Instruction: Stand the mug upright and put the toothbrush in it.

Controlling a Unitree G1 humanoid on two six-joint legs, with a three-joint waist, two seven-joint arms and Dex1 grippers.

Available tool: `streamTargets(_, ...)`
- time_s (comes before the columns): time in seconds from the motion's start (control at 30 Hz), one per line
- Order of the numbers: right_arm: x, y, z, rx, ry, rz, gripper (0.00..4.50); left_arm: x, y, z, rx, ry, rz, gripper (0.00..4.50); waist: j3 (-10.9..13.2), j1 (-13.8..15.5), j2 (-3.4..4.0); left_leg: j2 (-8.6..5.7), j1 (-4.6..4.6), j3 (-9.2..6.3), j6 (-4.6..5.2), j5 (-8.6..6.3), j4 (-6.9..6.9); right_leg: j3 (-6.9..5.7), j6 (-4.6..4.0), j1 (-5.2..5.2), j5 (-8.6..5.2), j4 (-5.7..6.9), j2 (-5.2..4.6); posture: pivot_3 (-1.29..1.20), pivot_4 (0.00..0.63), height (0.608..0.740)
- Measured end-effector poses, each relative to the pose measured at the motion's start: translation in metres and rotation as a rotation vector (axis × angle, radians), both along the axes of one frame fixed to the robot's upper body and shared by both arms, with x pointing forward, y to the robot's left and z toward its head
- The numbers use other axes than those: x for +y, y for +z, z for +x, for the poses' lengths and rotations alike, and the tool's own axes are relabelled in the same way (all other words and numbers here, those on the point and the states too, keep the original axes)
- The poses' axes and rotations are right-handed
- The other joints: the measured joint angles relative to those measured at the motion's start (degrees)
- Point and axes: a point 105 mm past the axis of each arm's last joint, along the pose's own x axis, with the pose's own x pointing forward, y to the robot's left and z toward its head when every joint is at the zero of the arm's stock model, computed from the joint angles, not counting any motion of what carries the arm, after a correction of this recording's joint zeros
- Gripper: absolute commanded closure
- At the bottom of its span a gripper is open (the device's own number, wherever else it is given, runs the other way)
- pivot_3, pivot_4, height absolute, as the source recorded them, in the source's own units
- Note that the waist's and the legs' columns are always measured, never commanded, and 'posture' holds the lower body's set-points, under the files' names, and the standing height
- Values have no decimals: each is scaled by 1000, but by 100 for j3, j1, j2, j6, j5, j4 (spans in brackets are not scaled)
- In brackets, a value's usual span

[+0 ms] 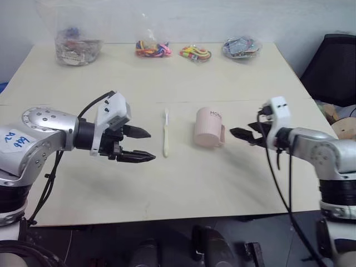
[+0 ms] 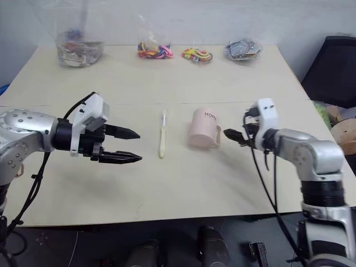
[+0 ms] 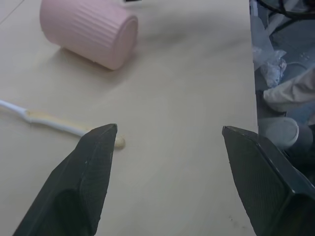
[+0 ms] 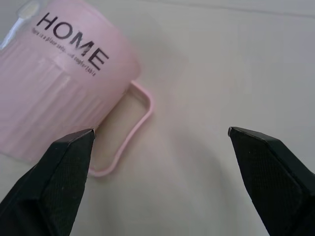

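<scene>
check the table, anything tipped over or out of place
The mug lies on its side mid-table instead of standing, handle toward the open right gripper. The toothbrush lies flat beside it, apart.

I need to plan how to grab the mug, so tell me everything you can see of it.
The mug is pale pink and cylindrical, ribbed on its lower wall, with dark HOME lettering near the rim. It lies on its side on the table, closed base toward the robot, handle toward the open right gripper, which is close but not touching. The toothbrush lies apart on its other side.
</scene>
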Motion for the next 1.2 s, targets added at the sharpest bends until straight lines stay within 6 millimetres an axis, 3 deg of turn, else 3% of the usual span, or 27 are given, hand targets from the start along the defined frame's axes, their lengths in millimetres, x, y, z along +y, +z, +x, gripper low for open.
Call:
streamTargets(0.07, 7, -9, 5, 31, -4, -4, 0, 1, 4, 5, -23, 1, -10, 874, 1, 14, 1, -2, -6, -6, 2, 0, 0, -4, 0, 0, 0, -2, -2, 0, 150, 740)
streamTargets(0.17, 17, -20, 12, 59, -4, -14, 602, -1, 7, 7, -39, 0, -25, 844, 1, 39, 1, -4, -11, -8, 6, -2, 9, -5, 1, 0, 0, -3, -4, 0, 150, 740)
streamTargets(0.53, 32, -24, 19, 47, 16, -24, 4425, 2, 12, 11, -69, 41, -35, 844, 1, 2, 1, 0, -8, -13, 7, -3, 16, -3, 4, 3, 2, 4, -4, 0, 150, 740)
streamTargets(0.73, 39, -17, 21, 23, 34, -4, 4475, 6, 13, 12, -72, 70, -46, 844, 1, -6, 1, 1, -7, -15, 7, -3, 16, -3, 4, 5, 2, 4, -3, 0, 150, 740)
streamTargets(0.83, 52, -5, 22, -60, 53, 31, 4475, 8, 11, 13, -64, 83, -47, 844, 2, -9, 3, 2, -7, -16, 7, -3, 14, -4, 3, 3, 2, 4, -1, 0, 150, 740)
streamTargets(0.97, 67, 14, 24, -241, 38, 59, 4475, 11, 9, 14, -57, 108, -55, 844, 2, -14, 4, 1, -7, -15, 6, -2, 11, -4, 3, 2, 2, 3, -2, 0, 150, 740)
streamTargets(1.2, 89, 29, 21, -619, -25, 60, 4475, 21, 9, 16, -40, 160, -77, 844, 3, -18, 6, -3, -6, -15, 6, -2, 12, -4, 3, 3, 2, 3, -2, 0, 150, 740)
